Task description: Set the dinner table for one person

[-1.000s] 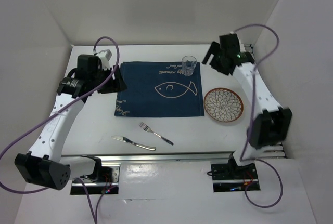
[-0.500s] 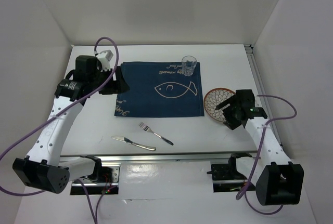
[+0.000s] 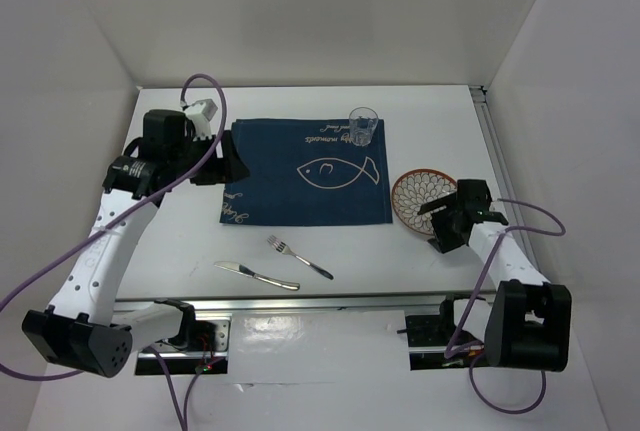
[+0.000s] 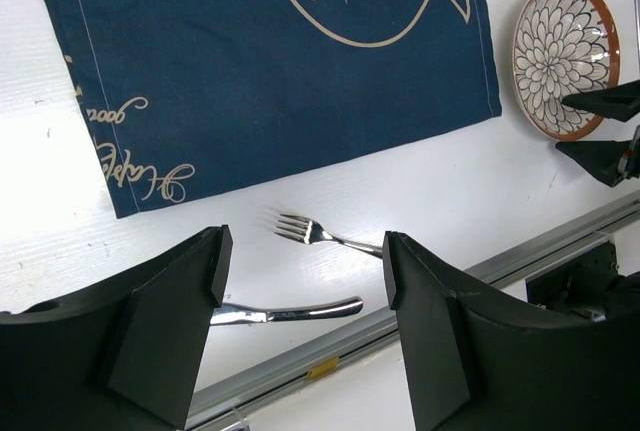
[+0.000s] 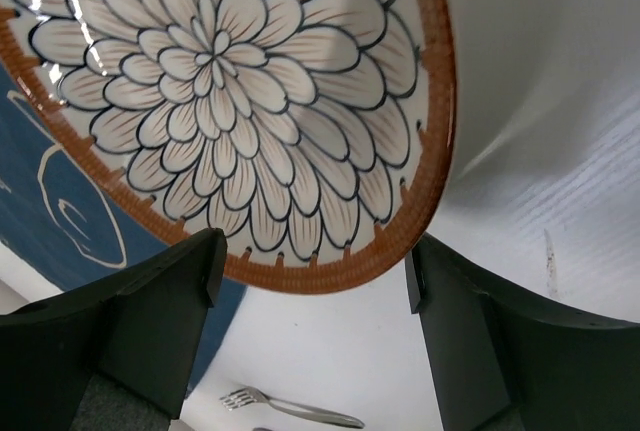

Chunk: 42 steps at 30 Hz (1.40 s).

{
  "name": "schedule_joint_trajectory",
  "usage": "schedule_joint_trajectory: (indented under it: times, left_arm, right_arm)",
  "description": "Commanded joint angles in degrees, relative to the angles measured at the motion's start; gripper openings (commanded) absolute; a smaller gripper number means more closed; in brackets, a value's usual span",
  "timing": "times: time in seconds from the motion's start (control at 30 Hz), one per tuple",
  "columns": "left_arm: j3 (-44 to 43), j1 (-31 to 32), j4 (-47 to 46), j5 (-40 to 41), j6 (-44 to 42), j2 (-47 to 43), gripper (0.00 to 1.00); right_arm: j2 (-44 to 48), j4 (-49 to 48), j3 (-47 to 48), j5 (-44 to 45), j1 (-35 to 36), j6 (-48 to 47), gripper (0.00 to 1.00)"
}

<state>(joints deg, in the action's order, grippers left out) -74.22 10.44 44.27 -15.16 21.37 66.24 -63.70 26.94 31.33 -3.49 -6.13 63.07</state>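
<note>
The white dinner table [image 3: 180, 241] carries a navy fish placemat [image 3: 305, 184] with a clear glass [image 3: 363, 126] on its far right corner. A flower-patterned plate [image 3: 420, 194] with an orange rim lies right of the mat. A fork [image 3: 298, 256] and a knife [image 3: 256, 274] lie near the front edge. My left gripper [image 3: 228, 161] is open and empty above the mat's left edge; its view shows the fork [image 4: 320, 235] and knife [image 4: 290, 311] between its fingers. My right gripper [image 3: 437, 226] is open and low at the plate's near rim [image 5: 330, 266], its fingers on either side of it.
White walls close the table on the left, back and right. A metal rail [image 3: 330, 303] runs along the near edge in front of the arm bases. The left wrist view also shows the plate [image 4: 565, 56] and the placemat [image 4: 270, 61].
My right arm has swung from the back of the table, near the glass, down to the plate's near side. The left arm has barely moved.
</note>
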Motion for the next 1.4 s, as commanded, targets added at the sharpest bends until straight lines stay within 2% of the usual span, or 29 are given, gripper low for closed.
schedule_joint_trajectory:
  times: [0.0, 0.27, 0.37, 0.47, 0.53, 0.57, 0.63, 0.77, 0.93, 1.1, 1.17, 1.2, 1.3, 1.37]
  left_arm:
    - [-1.2, 0.3, -0.3, -1.5, -0.1, -0.1, 0.79]
    - [0.1, 0.3, -0.3, -2.1, -0.1, 0.4, 0.78]
    - [1.3, 0.3, -1.0, -2.1, 0.4, 0.4, 0.78]
    - [1.3, 0.3, -1.6, -2.1, 0.4, 0.9, 0.78]
    - [-0.4, 0.3, -0.9, -2.6, 0.4, 1.5, 0.77]
    - [-0.4, 0.3, -0.9, -2.6, 0.4, 1.5, 0.77]
    - [-1.0, 0.3, -0.9, -3.2, 0.4, 2.1, 0.77]
    - [-2.9, 0.3, -0.9, -4.4, 1.0, 2.1, 0.77]
    - [-2.3, 0.8, -0.9, -2.9, 2.1, 2.1, 0.77]
    - [0.0, 0.8, -0.9, 0.2, 3.2, 2.1, 0.78]
    - [0.6, 0.8, -0.4, 1.8, 3.9, 1.6, 0.78]
    - [0.6, 0.8, -0.4, 2.5, 4.5, 1.6, 0.78]
    - [1.1, 0.8, -0.4, 5.9, 6.6, 1.0, 0.78]
    - [1.1, 0.8, 0.1, 9.0, 8.2, 0.5, 0.78]
  right_arm:
    - [-2.3, -5.6, -0.8, -1.4, -1.3, 1.1, 0.83]
    - [-7.0, -12.3, -4.3, -2.2, -1.3, 0.5, 0.72]
    - [-8.5, -14.7, -4.9, -1.5, -1.3, 1.0, 0.57]
    - [-9.3, -15.5, -5.9, -0.2, -1.3, 2.5, 0.35]
    - [-7.3, -15.5, -5.9, 1.3, -1.9, 3.1, 0.25]
    - [-6.5, -14.9, -4.8, 2.2, -1.9, 3.1, 0.10]
    - [-3.2, -11.8, -3.2, 4.5, -1.9, 3.1, 0.00]
    - [4.3, -7.2, 2.4, 8.9, -1.9, -1.5, 0.00]
    - [6.1, -4.6, 14.1, 5.4, -1.9, -13.1, 0.00]
    - [5.5, -2.5, 21.0, -10.4, -1.9, -24.5, 0.00]
    - [5.5, -1.4, 22.2, -15.5, -1.9, -25.9, 0.00]
    - [5.5, -1.4, 22.2, -21.3, -1.9, -25.9, 0.00]
    - [4.2, -3.8, 21.1, -29.1, 1.3, -25.9, 0.00]
    - [1.9, -7.7, 20.5, -33.1, 7.1, -24.1, 0.00]
